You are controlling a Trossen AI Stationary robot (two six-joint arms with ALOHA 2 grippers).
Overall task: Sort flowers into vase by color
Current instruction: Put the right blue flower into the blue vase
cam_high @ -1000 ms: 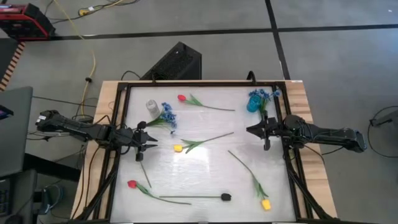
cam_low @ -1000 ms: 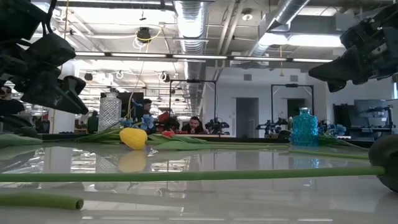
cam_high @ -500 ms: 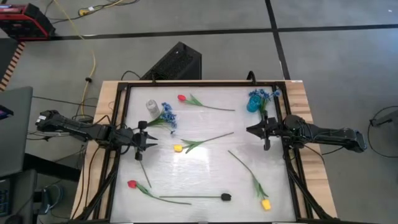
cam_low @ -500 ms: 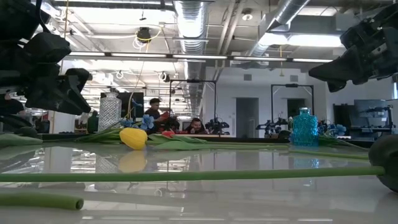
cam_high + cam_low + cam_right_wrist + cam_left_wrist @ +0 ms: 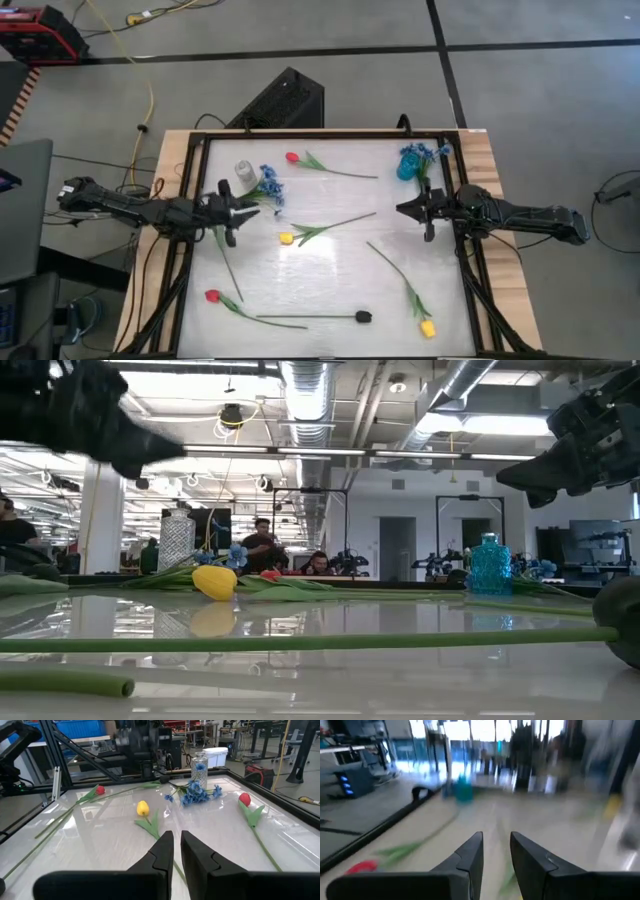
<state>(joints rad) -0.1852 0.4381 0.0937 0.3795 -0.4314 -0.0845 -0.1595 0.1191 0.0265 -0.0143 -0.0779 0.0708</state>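
High view: the left gripper sits over the left side of the white table, just beside the blue sprig and the clear vase. A thin green stem runs from under it toward the near-left red tulip. The right gripper waits at the right side, near the blue vase and the blue blossoms beside it. A second red tulip lies at the far edge, a yellow tulip at centre, another yellow tulip near-right, and the black-headed flower near the front.

Low view: the centre yellow tulip rests on the table; a long stem crosses the foreground.

Left wrist view: the fingers stand slightly apart; the blurred picture does not show whether they hold anything.

Right wrist view: the fingers are nearly together, holding nothing.
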